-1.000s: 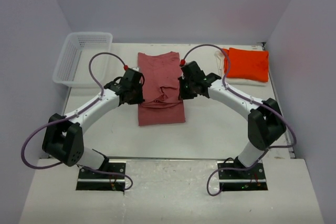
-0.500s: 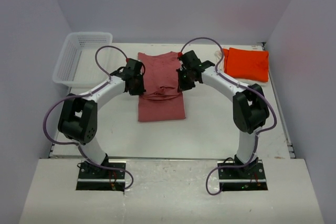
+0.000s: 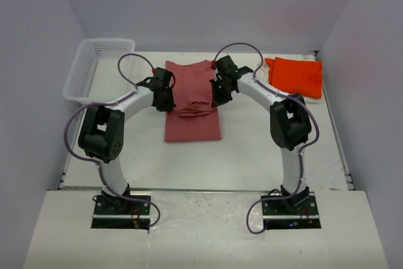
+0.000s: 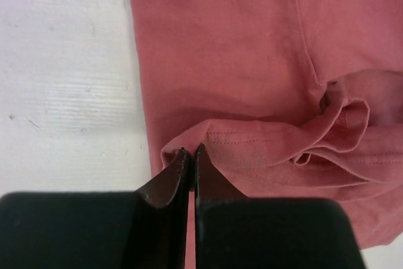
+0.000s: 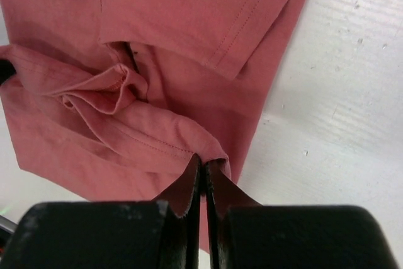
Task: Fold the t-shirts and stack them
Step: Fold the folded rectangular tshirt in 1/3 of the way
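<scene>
Top view: the rose-red t-shirt (image 3: pixel 192 102) lies mid-surface between the left hand (image 3: pixel 165 97) and the right hand (image 3: pixel 218 94). The orange t-shirt (image 3: pixel 296 77) sits far right.

Left wrist: jaws closed, pinching the stitched hem's corner.

Right wrist: likewise, on the opposite corner.

Both grips look shallow. If one slips, the fold will skew, and the slack middle may crease.

Over the last second both arms swung in and pushed toward the top of the frame. The left gripper (image 3: pixel 167 100) and right gripper (image 3: pixel 218 96) now sit higher along the sides of the rose-red t-shirt (image 3: pixel 192 124), and the pinched hem came up with them. The shirt's bottom edge has crept up, so it looks shorter. The elbows went from splayed out to tucked in nearer centre.
</scene>
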`<state>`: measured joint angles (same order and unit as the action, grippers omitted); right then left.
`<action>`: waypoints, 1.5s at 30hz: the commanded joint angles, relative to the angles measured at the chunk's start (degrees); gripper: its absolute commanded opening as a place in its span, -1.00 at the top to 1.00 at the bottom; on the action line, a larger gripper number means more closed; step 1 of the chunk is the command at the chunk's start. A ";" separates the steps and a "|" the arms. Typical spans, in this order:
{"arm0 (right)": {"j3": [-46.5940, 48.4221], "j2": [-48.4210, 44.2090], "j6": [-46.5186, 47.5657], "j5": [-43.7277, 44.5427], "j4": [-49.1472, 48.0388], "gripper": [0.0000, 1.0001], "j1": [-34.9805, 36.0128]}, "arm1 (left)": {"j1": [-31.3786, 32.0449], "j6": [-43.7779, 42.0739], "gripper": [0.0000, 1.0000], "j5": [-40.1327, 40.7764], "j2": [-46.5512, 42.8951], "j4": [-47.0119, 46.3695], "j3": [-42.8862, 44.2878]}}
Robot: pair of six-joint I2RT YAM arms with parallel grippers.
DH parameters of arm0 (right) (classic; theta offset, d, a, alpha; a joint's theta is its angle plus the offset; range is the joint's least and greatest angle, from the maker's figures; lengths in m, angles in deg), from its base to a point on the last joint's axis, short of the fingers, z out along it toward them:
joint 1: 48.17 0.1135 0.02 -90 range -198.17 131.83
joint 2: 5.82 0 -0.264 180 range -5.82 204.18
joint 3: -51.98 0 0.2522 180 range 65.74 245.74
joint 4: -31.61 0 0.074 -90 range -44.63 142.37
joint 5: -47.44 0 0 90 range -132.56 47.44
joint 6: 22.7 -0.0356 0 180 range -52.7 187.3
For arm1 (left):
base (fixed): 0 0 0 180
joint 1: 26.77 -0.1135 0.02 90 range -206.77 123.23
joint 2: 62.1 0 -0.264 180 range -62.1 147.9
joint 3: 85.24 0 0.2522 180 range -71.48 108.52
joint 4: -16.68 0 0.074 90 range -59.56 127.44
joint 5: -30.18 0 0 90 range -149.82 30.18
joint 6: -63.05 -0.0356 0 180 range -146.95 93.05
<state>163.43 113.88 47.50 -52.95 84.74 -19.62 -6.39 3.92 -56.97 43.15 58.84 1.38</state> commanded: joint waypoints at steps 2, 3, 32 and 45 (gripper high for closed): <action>9.86 4.73 3.17 -2.88 5.17 1.00 -1.13 | -2.10 -0.55 1.00 2.16 3.01 -3.00 4.99; 12.41 5.97 4.31 -2.53 7.88 1.00 -1.05 | -2.27 -0.72 1.00 3.20 4.07 -2.39 6.40; -6.71 -6.32 -2.62 -22.37 -10.71 1.00 -2.98 | 0.10 -0.82 1.00 -26.38 -2.51 -26.98 -4.30; -9.36 -0.52 -7.10 -27.15 -13.10 1.00 -0.35 | -0.52 -0.99 1.00 -29.31 13.39 -30.34 6.41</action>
<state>152.02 111.10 41.45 -80.90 71.04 -21.10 -6.50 3.46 -84.29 54.56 31.17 4.07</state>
